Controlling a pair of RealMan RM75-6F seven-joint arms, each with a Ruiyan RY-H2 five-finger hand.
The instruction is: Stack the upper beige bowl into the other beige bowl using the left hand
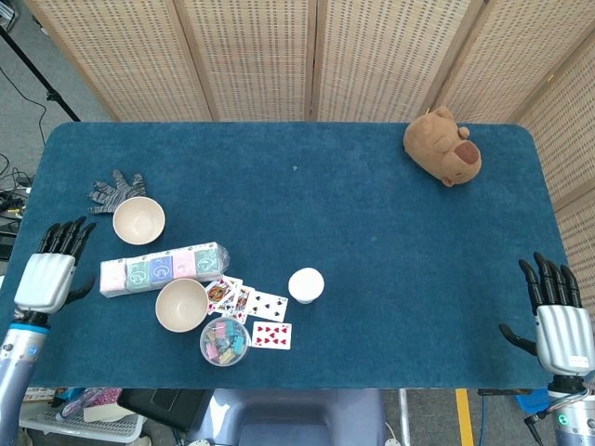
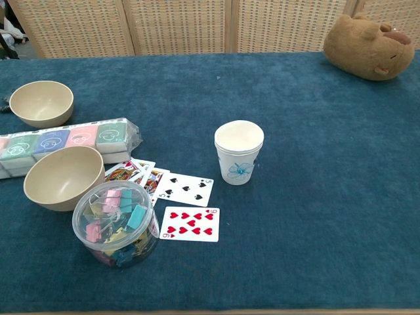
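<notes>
The upper beige bowl [image 1: 138,220] [image 2: 41,102] sits upright near the table's left edge, beyond a long pack of tissues [image 1: 163,268] [image 2: 67,146]. The other beige bowl [image 1: 181,305] [image 2: 63,177] stands on the near side of that pack. My left hand [image 1: 52,274] hovers over the left table edge, fingers apart, holding nothing, left of both bowls. My right hand [image 1: 559,323] is at the far right edge, open and holding nothing. Neither hand shows in the chest view.
A grey glove [image 1: 114,190] lies behind the upper bowl. Playing cards [image 1: 251,311] [image 2: 180,203], a clear tub of clips [image 1: 224,341] [image 2: 116,222] and a paper cup [image 1: 306,284] [image 2: 239,151] sit right of the lower bowl. A plush toy [image 1: 443,146] [image 2: 369,46] lies far right.
</notes>
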